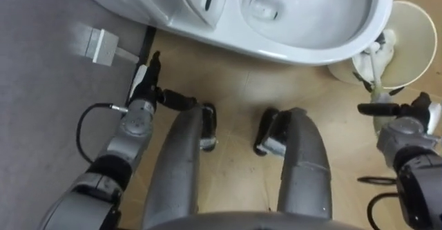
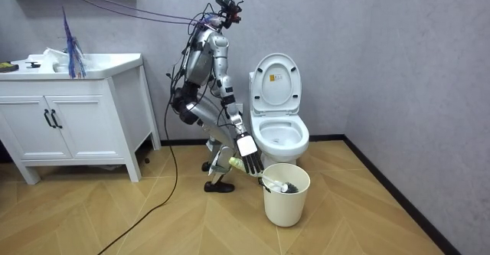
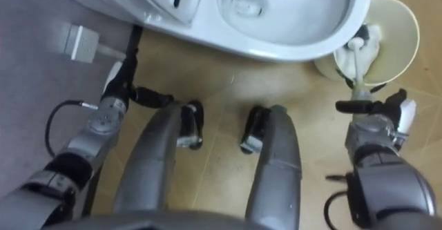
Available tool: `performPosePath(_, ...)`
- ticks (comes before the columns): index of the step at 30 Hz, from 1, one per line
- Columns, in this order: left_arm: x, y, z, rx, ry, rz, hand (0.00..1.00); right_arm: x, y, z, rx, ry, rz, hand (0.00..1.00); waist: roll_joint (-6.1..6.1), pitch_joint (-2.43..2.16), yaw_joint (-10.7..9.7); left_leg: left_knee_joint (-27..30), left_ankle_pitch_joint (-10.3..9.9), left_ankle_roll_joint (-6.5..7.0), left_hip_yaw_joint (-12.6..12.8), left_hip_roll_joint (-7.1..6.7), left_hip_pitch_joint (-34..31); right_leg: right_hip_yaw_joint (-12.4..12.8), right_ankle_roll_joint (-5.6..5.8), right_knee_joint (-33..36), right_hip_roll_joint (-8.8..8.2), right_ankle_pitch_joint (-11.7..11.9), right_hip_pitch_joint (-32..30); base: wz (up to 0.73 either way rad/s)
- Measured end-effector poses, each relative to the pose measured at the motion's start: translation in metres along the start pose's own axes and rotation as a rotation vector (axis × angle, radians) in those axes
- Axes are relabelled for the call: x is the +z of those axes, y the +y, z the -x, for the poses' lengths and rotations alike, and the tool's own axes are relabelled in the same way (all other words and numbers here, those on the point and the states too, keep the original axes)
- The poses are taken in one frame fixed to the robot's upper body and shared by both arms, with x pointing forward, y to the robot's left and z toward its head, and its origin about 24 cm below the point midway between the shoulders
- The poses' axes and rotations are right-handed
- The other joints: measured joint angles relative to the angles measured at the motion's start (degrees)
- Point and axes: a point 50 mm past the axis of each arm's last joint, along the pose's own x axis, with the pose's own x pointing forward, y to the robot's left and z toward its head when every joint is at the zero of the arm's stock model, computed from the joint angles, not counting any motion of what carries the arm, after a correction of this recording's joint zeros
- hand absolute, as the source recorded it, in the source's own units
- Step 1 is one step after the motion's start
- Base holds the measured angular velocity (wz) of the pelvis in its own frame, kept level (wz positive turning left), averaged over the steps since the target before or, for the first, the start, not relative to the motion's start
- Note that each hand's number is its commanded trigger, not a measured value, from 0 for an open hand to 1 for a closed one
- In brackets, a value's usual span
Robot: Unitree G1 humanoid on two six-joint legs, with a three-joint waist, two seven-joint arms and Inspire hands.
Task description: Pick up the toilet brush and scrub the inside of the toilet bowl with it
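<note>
The white toilet (image 1: 311, 50) stands open, its lid (image 2: 276, 75) raised against the wall. I stand bent over right in front of the bowl (image 2: 279, 136). A cream bucket (image 1: 418, 30) sits on the floor to the right of the bowl, also seen as the bucket (image 2: 287, 201). The toilet brush (image 1: 377, 64) stands in it, dark head down and handle rising toward me. My right hand (image 1: 404, 123) is at the top of that handle with its fingers curled round it, thumb out to the left. My left hand (image 1: 141, 95) hangs low on the left with straight fingers, holding nothing.
A small white box (image 1: 97, 43) with a cable sits on the grey wall, beside the dark skirting (image 1: 147, 40). A white vanity cabinet (image 2: 76, 109) stands at the room view's left. Wooden floor (image 1: 235, 92) lies between my legs and the toilet.
</note>
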Motion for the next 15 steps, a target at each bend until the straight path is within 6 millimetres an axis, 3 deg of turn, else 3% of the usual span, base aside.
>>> performPosePath(4, 0.0020, -0.0024, 0.0005, -0.013, -0.012, -0.014, 0.00, 0.0008, -0.0015, -0.0010, 0.008, 0.011, -0.032, 0.00, 0.49, 0.01, -0.1, 1.3, -0.2, -0.16, -0.1, -0.81, -1.4, 0.1, -0.12, 2.0, -0.82, -0.9, -1.5, 0.11)
performPosePath(15, 0.0083, -0.0045, 0.0007, -0.018, -0.042, -0.023, 0.00, 0.0047, -0.0050, -0.0032, 0.037, -0.020, 0.022, 0.00, 0.65, -0.01, -0.2, 3.8, -0.9, -0.57, -0.2, -0.73, -4.1, 0.7, -0.50, 4.9, -0.71, -1.9, -4.4, 0.01)
